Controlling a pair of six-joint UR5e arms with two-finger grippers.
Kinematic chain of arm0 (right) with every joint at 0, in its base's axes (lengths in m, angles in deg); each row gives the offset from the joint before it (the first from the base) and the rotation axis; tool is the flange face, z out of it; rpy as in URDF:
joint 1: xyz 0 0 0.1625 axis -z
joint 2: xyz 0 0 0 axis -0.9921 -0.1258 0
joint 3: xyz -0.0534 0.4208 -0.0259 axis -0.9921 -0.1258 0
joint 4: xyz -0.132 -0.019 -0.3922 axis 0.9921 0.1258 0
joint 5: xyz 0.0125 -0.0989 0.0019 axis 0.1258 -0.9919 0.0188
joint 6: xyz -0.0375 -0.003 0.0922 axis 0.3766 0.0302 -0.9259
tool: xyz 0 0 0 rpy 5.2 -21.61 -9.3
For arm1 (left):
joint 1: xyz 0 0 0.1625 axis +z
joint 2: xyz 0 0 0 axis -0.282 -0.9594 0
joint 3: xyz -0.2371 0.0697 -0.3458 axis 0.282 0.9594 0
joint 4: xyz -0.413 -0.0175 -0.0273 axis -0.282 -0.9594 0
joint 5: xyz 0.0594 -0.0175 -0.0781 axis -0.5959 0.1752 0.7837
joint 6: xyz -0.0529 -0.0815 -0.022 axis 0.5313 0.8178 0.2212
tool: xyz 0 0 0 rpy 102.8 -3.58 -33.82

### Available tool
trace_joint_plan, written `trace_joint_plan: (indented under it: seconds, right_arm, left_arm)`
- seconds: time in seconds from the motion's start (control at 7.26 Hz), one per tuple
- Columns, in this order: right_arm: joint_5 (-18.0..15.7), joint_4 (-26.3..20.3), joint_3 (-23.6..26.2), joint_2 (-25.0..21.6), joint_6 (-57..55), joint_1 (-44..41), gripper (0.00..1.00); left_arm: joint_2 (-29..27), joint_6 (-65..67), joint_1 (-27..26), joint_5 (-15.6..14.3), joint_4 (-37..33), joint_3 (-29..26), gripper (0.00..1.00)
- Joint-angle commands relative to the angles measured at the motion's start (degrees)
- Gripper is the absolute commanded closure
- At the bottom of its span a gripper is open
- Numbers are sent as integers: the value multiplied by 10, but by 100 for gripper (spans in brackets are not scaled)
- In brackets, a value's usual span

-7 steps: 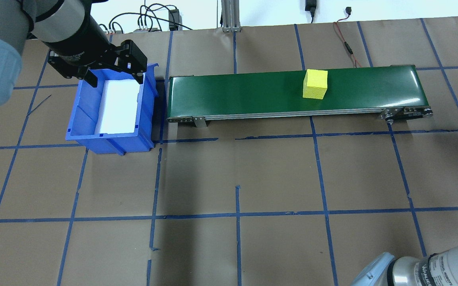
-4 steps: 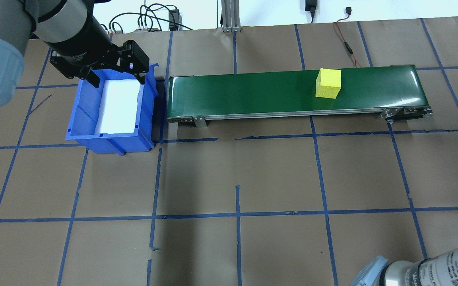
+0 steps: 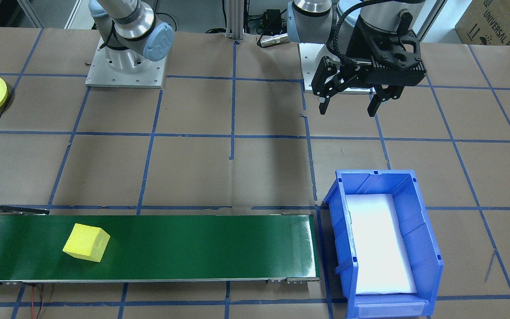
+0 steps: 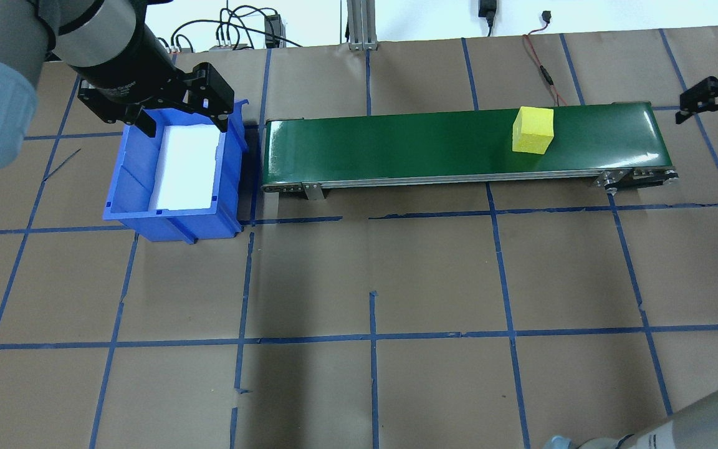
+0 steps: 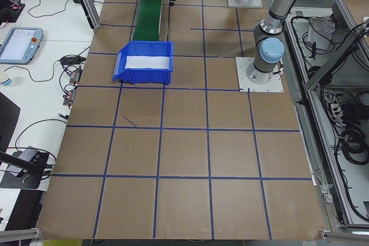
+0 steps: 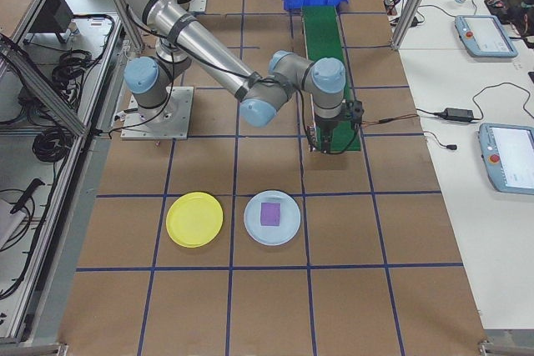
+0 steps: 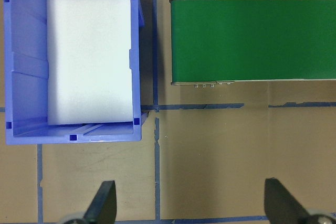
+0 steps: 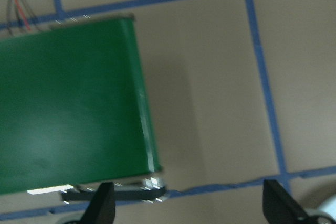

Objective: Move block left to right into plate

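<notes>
Block rides belt near open right gripper.

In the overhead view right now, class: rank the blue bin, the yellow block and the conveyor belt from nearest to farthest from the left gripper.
1. Blue bin, directly under the left gripper.
2. Conveyor belt, just beside the bin.
3. Yellow block, near the belt's far end.

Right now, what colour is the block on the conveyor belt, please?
The block is yellow, clearest in the overhead exterior view.
</notes>
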Motion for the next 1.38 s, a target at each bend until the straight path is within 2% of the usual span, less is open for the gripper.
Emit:
trace_joint_plan:
  seconds: [0.0, 0.28, 0.55, 0.83, 0.96, 1.1, 1.24]
  right_arm:
    - [46, 0, -33, 19, -158, -80, 0]
    - [48, 0, -41, 27, -215, -111, 0]
    - [48, 6, -40, 62, -210, -125, 0]
    - [45, 6, -21, 74, -192, -125, 0]
    - [37, 18, -14, 77, -184, -125, 5]
    - [-32, 20, -9, 80, -136, -124, 33]
    - [-81, 20, -8, 78, -126, -124, 57]
  left_arm:
    - [0, 0, 0, 0, 0, 0, 0]
    - [0, 0, 0, 0, 0, 0, 0]
    - [1, 0, 0, 0, 0, 0, 0]
    - [1, 0, 0, 0, 0, -1, 0]
    - [1, 0, 0, 0, 0, 0, 0]
    - [0, 0, 0, 0, 0, -1, 0]
    - [1, -1, 0, 0, 0, -1, 0]
